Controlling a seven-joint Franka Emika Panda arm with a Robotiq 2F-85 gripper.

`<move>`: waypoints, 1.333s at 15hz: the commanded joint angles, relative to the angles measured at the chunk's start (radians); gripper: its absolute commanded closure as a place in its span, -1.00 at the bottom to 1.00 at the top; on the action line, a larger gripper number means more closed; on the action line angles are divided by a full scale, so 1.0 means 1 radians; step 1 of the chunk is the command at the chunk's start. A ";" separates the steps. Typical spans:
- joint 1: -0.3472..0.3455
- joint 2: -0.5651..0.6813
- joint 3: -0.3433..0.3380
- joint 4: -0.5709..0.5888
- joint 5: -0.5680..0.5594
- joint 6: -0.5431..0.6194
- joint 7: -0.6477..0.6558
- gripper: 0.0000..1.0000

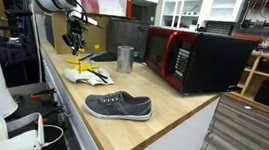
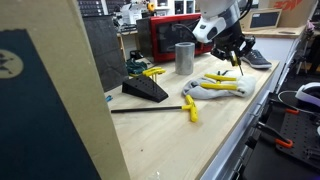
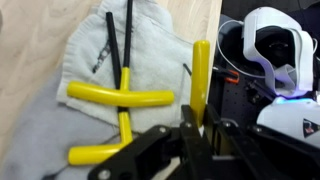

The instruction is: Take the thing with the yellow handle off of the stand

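My gripper (image 3: 199, 110) is shut on a slim utensil with a bright yellow handle (image 3: 200, 70), which runs up between the fingers. In both exterior views the gripper (image 1: 76, 43) (image 2: 236, 57) hangs over a white-grey cloth (image 2: 205, 92), with a bit of the yellow handle (image 2: 237, 62) showing under it. The black wedge-shaped stand (image 2: 145, 90) sits apart from the gripper, further along the wooden counter, with another yellow-tipped piece (image 2: 153, 72) resting on it.
Other yellow-handled tools (image 3: 120, 97) lie on the cloth (image 3: 90, 60); one more (image 2: 190, 108) lies on the counter by a thin black rod. A metal cup (image 1: 125, 57), a red-and-black microwave (image 1: 198, 58) and a grey shoe (image 1: 118, 107) stand nearby. The counter edge (image 1: 74, 122) is close.
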 commanded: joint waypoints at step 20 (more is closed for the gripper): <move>-0.021 -0.071 -0.048 0.074 0.142 0.169 0.222 -1.00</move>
